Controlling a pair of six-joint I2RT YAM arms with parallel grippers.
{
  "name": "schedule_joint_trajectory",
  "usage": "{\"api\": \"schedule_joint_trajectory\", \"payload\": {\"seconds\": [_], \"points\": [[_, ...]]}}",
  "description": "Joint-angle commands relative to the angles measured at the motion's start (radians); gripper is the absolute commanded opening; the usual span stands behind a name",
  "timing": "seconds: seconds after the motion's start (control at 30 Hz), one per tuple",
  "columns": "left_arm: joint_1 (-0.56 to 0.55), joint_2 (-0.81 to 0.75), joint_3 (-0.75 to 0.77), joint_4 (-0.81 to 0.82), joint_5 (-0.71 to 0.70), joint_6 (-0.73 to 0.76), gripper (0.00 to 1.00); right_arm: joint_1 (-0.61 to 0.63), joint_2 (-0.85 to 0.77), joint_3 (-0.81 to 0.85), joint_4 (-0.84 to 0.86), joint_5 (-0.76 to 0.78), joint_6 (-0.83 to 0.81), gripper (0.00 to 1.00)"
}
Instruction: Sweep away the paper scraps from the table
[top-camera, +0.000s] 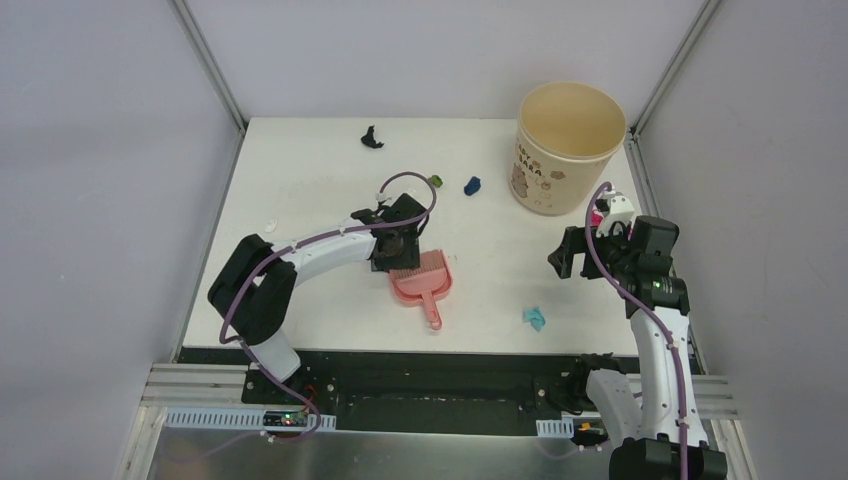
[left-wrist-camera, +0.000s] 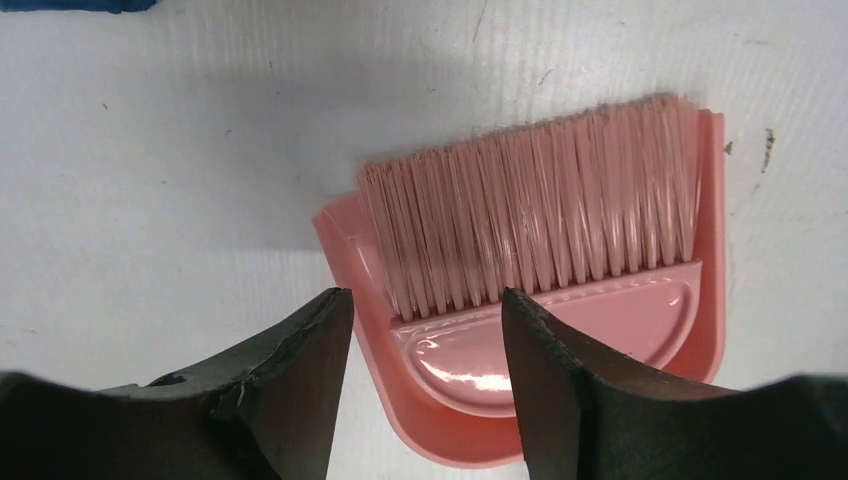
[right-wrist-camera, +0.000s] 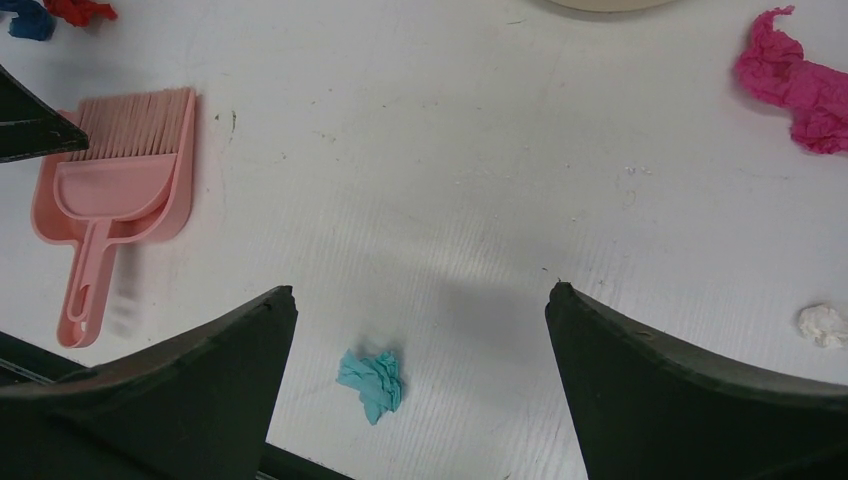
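Note:
Paper scraps lie scattered on the white table (top-camera: 300, 200): a black one (top-camera: 372, 138) at the back, a green one (top-camera: 436, 181), a dark blue one (top-camera: 472, 185) and a teal one (top-camera: 534, 318) near the front. The pink brush (left-wrist-camera: 530, 210) lies in the pink dustpan (top-camera: 425, 283) at mid-table. My left gripper (left-wrist-camera: 425, 310) hovers open over the brush's left end, holding nothing. My right gripper (right-wrist-camera: 420, 295) is wide open behind the teal scrap (right-wrist-camera: 372, 383). Magenta (right-wrist-camera: 795, 80) and white (right-wrist-camera: 822, 325) scraps lie to its right.
A beige round bucket (top-camera: 570, 145) stands at the table's back right corner. The dustpan's handle (right-wrist-camera: 85, 285) points toward the front edge. Red (right-wrist-camera: 80, 10) and blue (right-wrist-camera: 30, 20) scraps lie beyond the dustpan. Grey walls enclose the table on three sides.

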Motion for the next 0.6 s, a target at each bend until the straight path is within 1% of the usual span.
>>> {"api": "schedule_joint_trajectory", "payload": {"seconds": [0.0, 0.07, 0.3, 0.43, 0.5, 0.57], "points": [[0.01, 0.027, 0.035, -0.004, -0.01, -0.064, 0.57, -0.007, 0.005, 0.006, 0.03, -0.025, -0.018, 1.0], [0.012, 0.034, 0.022, -0.003, -0.019, -0.08, 0.57, -0.007, 0.0, 0.005, 0.029, -0.024, -0.019, 1.0], [0.019, 0.104, 0.035, 0.021, 0.004, -0.115, 0.5, -0.007, -0.004, 0.003, 0.03, -0.025, -0.018, 1.0], [0.019, 0.123, 0.047, 0.029, -0.004, -0.113, 0.47, -0.006, -0.009, 0.002, 0.03, -0.024, -0.018, 1.0], [0.022, 0.136, 0.055, 0.03, -0.006, -0.107, 0.43, -0.007, -0.009, 0.002, 0.03, -0.025, -0.018, 1.0], [0.022, 0.146, 0.062, 0.029, 0.007, -0.099, 0.35, -0.007, -0.008, 0.003, 0.03, -0.024, -0.018, 1.0]]}}
